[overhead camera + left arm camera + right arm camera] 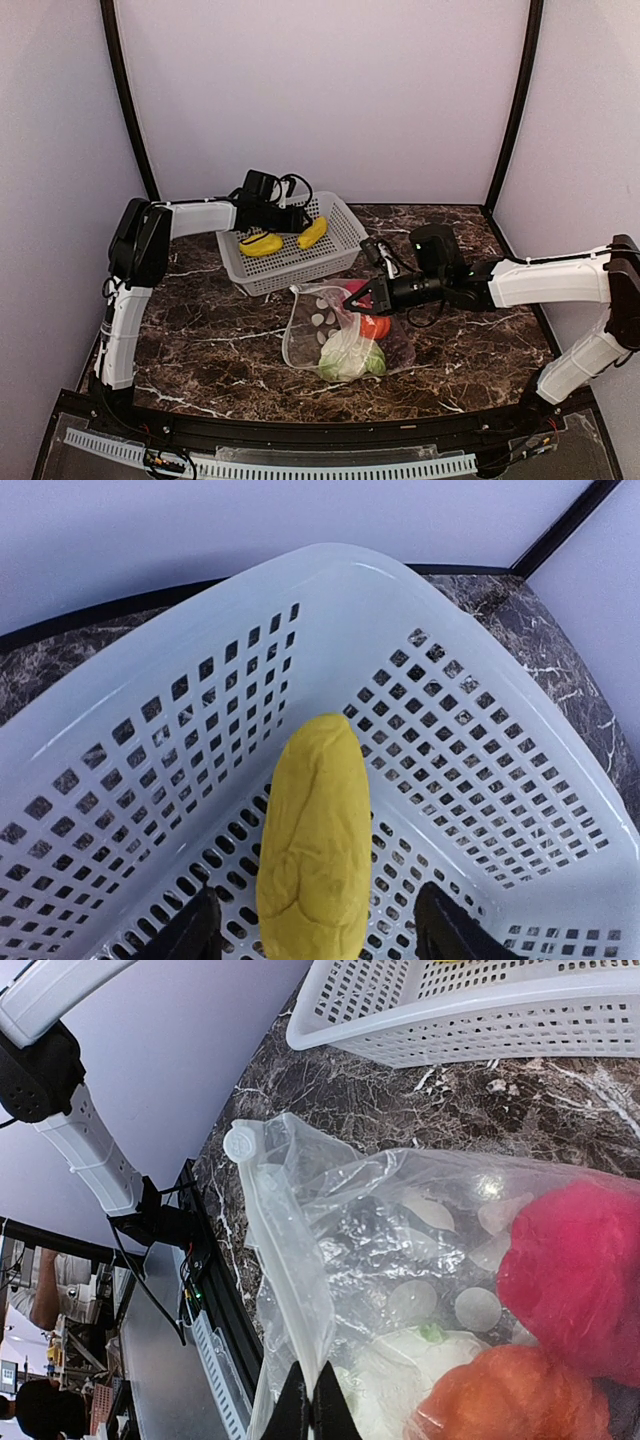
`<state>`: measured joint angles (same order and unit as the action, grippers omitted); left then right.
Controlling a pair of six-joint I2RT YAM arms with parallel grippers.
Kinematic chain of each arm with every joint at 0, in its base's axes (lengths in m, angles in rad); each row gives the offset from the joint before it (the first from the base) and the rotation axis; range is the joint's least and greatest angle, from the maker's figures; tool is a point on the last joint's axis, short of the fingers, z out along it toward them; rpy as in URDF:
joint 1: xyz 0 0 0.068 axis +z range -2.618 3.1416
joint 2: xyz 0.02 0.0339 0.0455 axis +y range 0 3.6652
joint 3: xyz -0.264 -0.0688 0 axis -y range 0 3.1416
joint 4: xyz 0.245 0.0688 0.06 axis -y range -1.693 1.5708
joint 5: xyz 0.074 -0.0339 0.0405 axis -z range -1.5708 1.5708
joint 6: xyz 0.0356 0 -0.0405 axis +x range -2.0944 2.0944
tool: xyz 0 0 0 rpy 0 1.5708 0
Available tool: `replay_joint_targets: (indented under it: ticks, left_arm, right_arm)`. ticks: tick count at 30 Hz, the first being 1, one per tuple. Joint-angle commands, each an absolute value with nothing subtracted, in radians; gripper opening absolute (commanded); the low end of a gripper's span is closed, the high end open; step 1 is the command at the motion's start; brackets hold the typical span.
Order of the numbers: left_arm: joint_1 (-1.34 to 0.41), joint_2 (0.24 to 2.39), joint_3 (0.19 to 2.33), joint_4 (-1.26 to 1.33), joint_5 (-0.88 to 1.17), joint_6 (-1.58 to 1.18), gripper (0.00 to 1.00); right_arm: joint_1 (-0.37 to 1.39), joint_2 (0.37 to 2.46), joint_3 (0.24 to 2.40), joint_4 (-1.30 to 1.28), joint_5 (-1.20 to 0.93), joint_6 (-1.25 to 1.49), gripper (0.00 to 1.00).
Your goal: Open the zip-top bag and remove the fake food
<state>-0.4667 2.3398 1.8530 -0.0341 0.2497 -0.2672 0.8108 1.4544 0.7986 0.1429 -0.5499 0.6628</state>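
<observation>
Yellow fake food [312, 845] lengthwise toward basket wall [335, 585]

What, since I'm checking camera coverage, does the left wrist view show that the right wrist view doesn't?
Only the left wrist view: a yellow piece lying on the floor of the white basket, between the fingers of the open left gripper and clear of both.
Only the right wrist view: the shut right gripper pinching the zip-top bag, with a red piece, an orange piece and a pale leafy piece inside.
Both views: the white basket and the marble table.
</observation>
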Motion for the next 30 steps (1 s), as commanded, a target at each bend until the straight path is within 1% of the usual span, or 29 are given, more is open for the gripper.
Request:
replay_joint_targets:
  ticks: [1,2,3,5,9,11,14,15,17,18,24,27,30]
  left_arm:
    - [-0.468,2.293,1.892,-0.127,0.246,-0.244,0.72]
    - [-0.468,2.281,1.885,-0.130,0.244,-0.242,0.73]
    - [-0.468,2.254,1.880,-0.134,0.241,-0.235,0.86]
    - [-0.468,2.203,1.859,-0.139,0.231,-0.222,0.97]
    - [-0.468,2.093,1.805,-0.166,0.141,-0.214,0.99]
    - [-0.469,2.010,1.732,-0.140,0.093,-0.199,0.99]
    - [-0.468,1.830,1.519,-0.036,0.026,-0.219,0.99]
    - [-0.466,1.792,1.425,0.037,0.020,-0.225,0.99]
    - [-0.462,1.682,1.295,0.128,0.034,-0.203,0.99]
    - [-0.462,1.617,1.266,0.149,0.044,-0.187,0.99]
    - [-0.505,1.405,1.058,0.100,0.175,-0.121,0.99]
    - [-0.601,1.285,0.964,0.079,0.190,-0.028,0.99]
    - [-0.695,1.208,0.850,0.082,0.210,0.053,0.99]
  right_arm:
    - [0.804,1.433,0.796,0.166,-0.550,0.645,0.00]
    - [0.804,1.432,0.796,0.165,-0.549,0.644,0.00]
    - [0.804,1.430,0.797,0.164,-0.549,0.643,0.00]
    - [0.804,1.430,0.800,0.163,-0.552,0.641,0.00]
    - [0.804,1.429,0.800,0.164,-0.556,0.637,0.00]
    - [0.804,1.427,0.799,0.166,-0.555,0.636,0.00]
    - [0.804,1.426,0.804,0.159,-0.552,0.627,0.00]
    - [0.804,1.425,0.806,0.156,-0.551,0.624,0.00]
    - [0.804,1.421,0.809,0.149,-0.548,0.615,0.00]
    - [0.805,1.418,0.812,0.142,-0.546,0.609,0.00]
    - [0.802,1.401,0.838,0.108,-0.548,0.563,0.00]
    - [0.802,1.405,0.846,0.109,-0.562,0.556,0.00]
    - [0.803,1.414,0.851,0.123,-0.581,0.558,0.00]
